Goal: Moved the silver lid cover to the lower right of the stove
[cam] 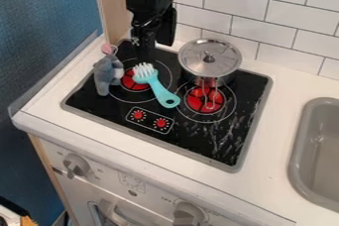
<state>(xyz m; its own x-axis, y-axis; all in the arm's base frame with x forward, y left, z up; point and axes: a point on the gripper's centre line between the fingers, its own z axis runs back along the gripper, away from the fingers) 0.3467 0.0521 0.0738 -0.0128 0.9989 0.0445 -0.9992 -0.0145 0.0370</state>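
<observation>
The silver lid point(195, 55) rests on the pot point(226, 78), which bears it with its knob point(209, 58) upright, probably handy for grasping, while the gripper point(145, 55) hangs over the stove point(215, 143), whether jaws wide or narrow one cannot tell

"What surface do I have on my remote feed?"

"I log a white counter point(278, 84), black stove top point(192, 138) set into it, grey sink point(301, 153) at right."

"And directly on the stove?"

"I note: grey plush toy point(106, 75), left side. Turquoise brush point(157, 87), bristles at the left burner, handle slanting near and right. Metal pot point(222, 81), far right, overlapping the right burner point(196, 102) in my view."
</observation>
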